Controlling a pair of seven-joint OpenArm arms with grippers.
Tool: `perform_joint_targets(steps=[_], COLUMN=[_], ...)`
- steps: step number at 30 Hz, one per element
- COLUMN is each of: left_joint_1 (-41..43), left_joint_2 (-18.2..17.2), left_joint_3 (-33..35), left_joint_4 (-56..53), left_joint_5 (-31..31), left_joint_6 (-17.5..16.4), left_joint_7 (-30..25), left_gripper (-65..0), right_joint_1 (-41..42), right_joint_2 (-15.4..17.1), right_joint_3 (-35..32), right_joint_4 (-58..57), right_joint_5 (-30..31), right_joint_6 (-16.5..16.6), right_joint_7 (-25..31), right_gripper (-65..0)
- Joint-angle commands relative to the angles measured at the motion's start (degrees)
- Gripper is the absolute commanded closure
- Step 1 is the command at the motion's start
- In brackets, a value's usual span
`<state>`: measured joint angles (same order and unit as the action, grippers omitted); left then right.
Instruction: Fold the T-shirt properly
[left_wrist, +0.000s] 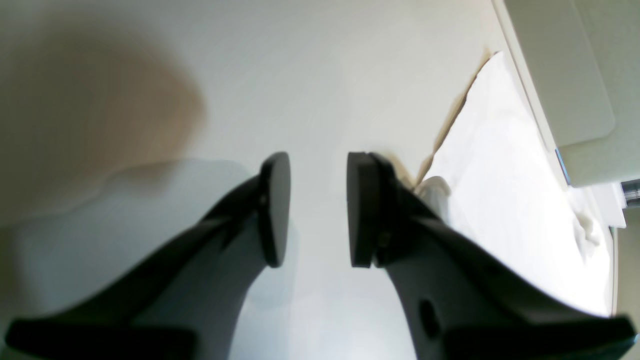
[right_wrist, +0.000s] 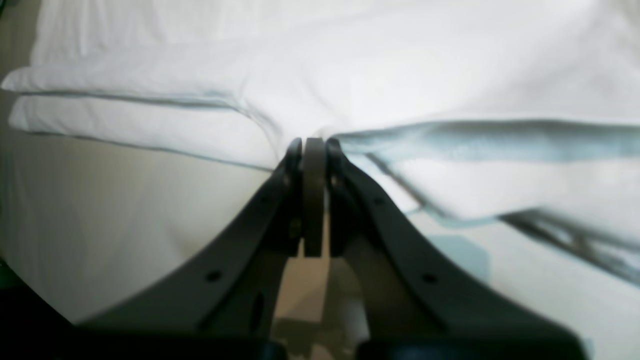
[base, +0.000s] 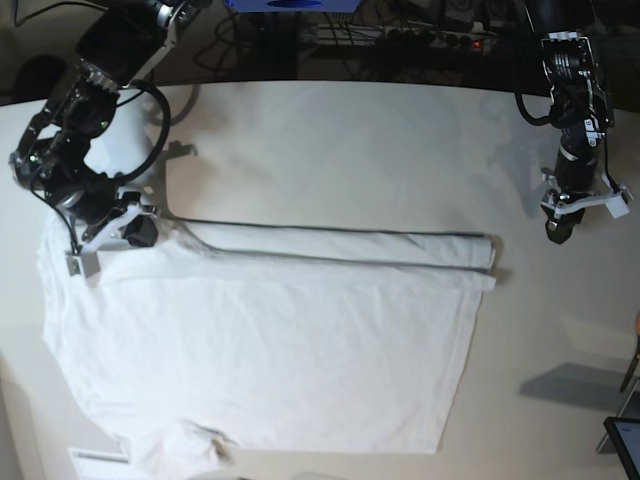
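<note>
The white T-shirt (base: 270, 350) lies spread on the white table (base: 330, 140), its far side folded over into a long band (base: 330, 245). At the band's left end my right gripper (base: 140, 232) is up above the table. In the right wrist view the right gripper (right_wrist: 314, 145) has its jaws together, and the T-shirt's (right_wrist: 380, 75) layered edge puckers in at the tips. My left gripper (base: 558, 232) hangs over bare table to the right of the shirt. It stands open with nothing between its fingers (left_wrist: 318, 210), and the T-shirt (left_wrist: 500, 190) lies off to its left.
Cables and a power strip (base: 400, 35) run along the table's far edge. A dark screen corner (base: 625, 445) pokes in at the bottom right. A bunched sleeve (base: 195, 445) lies at the shirt's near edge. A pale flat-sided object (left_wrist: 565, 75) sits beyond the table edge in the left wrist view.
</note>
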<state>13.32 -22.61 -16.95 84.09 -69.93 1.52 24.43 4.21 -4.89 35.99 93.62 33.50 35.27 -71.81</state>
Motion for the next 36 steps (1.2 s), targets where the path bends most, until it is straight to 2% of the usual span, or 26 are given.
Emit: perform_joint_targets(steps=[1,5,9,11,17,23,25,30,36], left_joint_1=[0.0,1.05,2.02,2.02,2.02,2.02,2.02,2.02,2.02], left_joint_2=[-1.35,-0.2,2.08,2.26,2.26,2.26,2.26,2.26,2.26], left_joint_3=[-0.5,-0.24,-0.59,-0.59,-0.5,-0.5,-0.5,-0.41,-0.41], left_joint_4=[2.19,6.76,10.02,10.28,10.37,10.28,10.28,10.37,10.37], left_joint_5=[2.63,14.77,19.95,20.3,20.3,20.3,20.3,20.3,20.3], left_joint_6=[-0.95,-0.95,-0.95,-0.95,-0.95,-0.95,-0.95,-0.95,-0.95], left_joint_7=[-1.0,-1.0,-1.08,-1.08,-1.0,-1.0,-0.91,-0.82,-0.82], left_gripper=[-19.1,-19.0,-19.0,-19.0,-19.0,-19.0,-19.0,-19.0,-19.0], right_joint_1=[1.99,5.77,9.55,11.22,15.44,19.66,20.28,21.07,21.07], right_joint_2=[0.62,0.97,2.47,3.17,5.19,5.63,6.07,9.5,12.23], right_joint_3=[-0.08,-0.16,-0.16,-0.16,-0.16,-0.43,-3.42,-14.58,-21.17], right_joint_4=[0.49,-1.89,-5.67,-7.87,-13.14,-20.09,-21.05,-25.62,-28.26], right_joint_5=[1.36,1.01,1.01,1.01,1.01,0.92,0.92,1.01,1.01], right_joint_6=[0.03,-0.06,-1.38,-2.34,-2.34,-2.34,-2.34,-2.43,-2.43], right_joint_7=[1.0,1.09,1.35,1.53,3.64,5.04,6.98,14.18,20.25], right_gripper=[-0.1,-0.1,-0.1,-0.1,-0.1,-0.1,-0.1,-0.1,-0.4])
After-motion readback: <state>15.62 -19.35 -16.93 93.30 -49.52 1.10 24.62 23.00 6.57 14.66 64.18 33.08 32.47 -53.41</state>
